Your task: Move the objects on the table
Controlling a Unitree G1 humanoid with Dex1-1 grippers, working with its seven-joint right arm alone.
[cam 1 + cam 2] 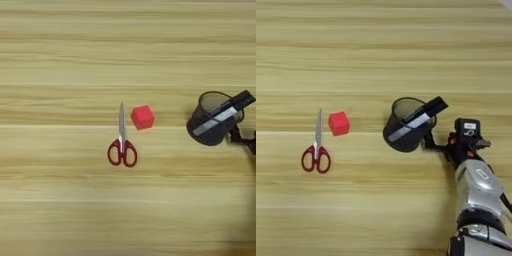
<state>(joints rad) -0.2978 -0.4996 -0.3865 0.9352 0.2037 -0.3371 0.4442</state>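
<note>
Red-handled scissors (121, 142) lie on the wooden table (60, 210) left of centre, with the silver blades pointing away from me. Just to their upper right sits a small red cube (143, 117). Further right stands a black mesh pen cup (401, 136), and a black-and-silver marker (418, 119) leans out over its right rim. My right gripper (432, 142) comes in from the lower right and sits against the cup's right side, below the marker's tip. The left eye view shows only the gripper's tip (239, 137) at the picture's edge.
The silver forearm (476, 190) runs from the bottom right corner up to the black wrist block (467, 131). Bare wood stretches behind the things, in front of them, and left of the scissors (317, 150).
</note>
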